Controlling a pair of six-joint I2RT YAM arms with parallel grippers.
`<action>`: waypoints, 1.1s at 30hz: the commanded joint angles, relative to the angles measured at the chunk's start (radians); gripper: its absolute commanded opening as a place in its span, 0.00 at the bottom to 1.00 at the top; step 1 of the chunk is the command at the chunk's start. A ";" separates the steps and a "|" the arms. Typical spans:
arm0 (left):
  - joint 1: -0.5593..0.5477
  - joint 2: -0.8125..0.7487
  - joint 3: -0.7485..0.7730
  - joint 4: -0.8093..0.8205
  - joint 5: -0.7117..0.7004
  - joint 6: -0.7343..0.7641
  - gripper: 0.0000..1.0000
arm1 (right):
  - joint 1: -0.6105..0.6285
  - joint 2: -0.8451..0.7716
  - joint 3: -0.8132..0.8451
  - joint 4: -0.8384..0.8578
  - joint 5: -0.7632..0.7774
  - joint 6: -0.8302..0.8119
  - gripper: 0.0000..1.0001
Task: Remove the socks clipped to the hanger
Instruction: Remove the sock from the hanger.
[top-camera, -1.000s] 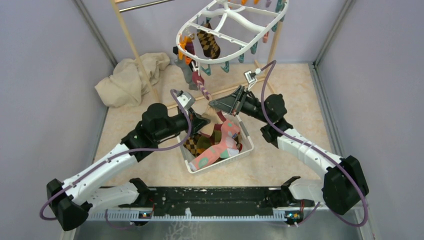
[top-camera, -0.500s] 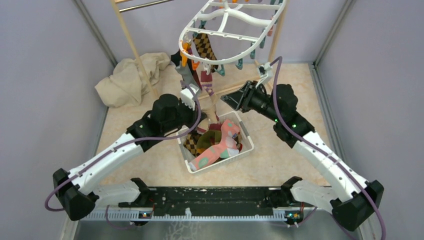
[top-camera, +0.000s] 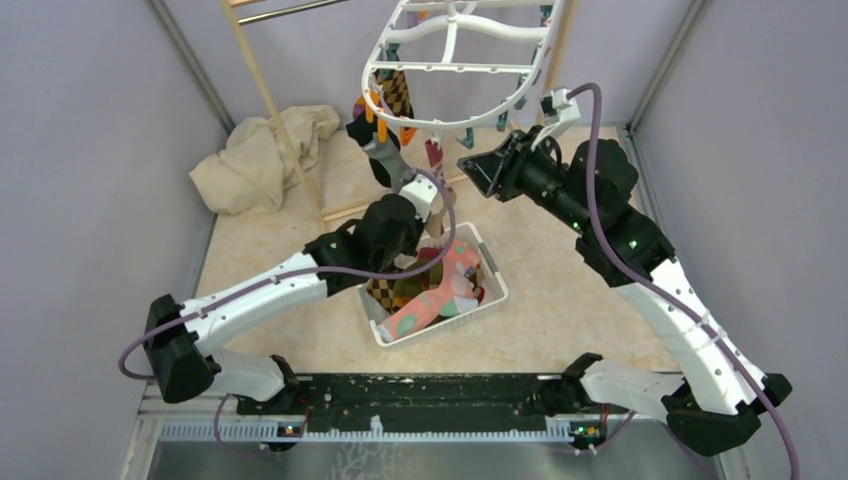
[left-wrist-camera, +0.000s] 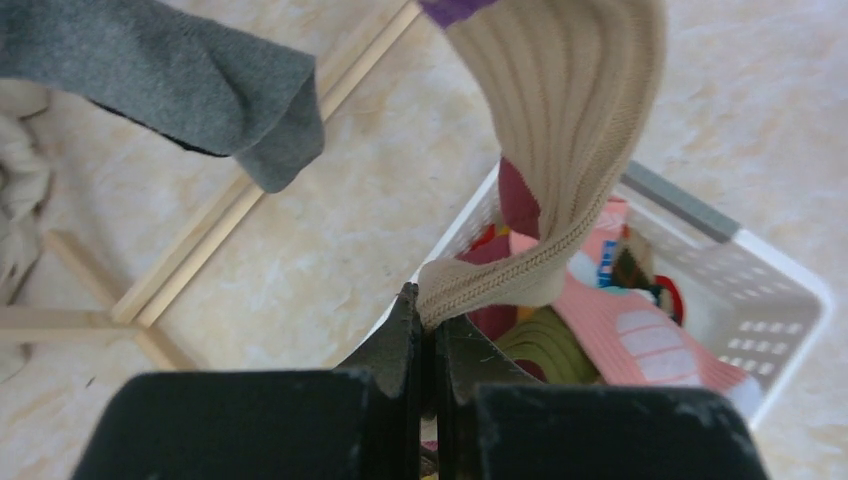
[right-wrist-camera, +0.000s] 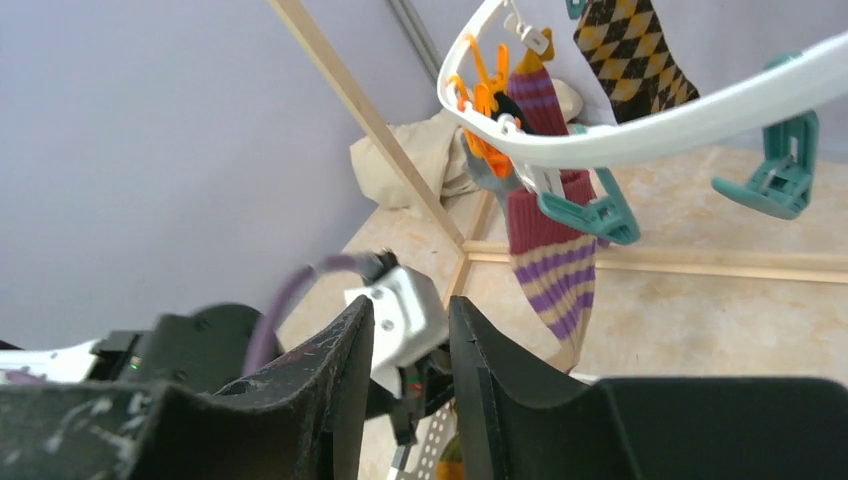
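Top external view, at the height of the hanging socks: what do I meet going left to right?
Going right: crumpled beige cloth → grey sock → striped sock → right gripper. The basket lies nearer and overlaps these, so it is left out.

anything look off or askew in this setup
The striped sock is stretched between two grips: a white peg on the hanger clamps its top while the left pincer is shut on its beige toe end. The hanger looks tipped rather than level. A beige cloth lies crumpled by the wooden rack.
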 joint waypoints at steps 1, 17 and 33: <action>-0.049 0.059 0.053 -0.016 -0.262 0.044 0.00 | 0.007 0.029 0.097 -0.038 0.021 -0.007 0.35; -0.184 0.099 0.054 -0.045 -0.581 0.089 0.00 | 0.084 0.214 0.250 -0.114 0.108 -0.067 0.40; -0.263 0.212 0.125 -0.077 -0.756 0.170 0.00 | 0.149 0.345 0.351 -0.140 0.311 -0.159 0.50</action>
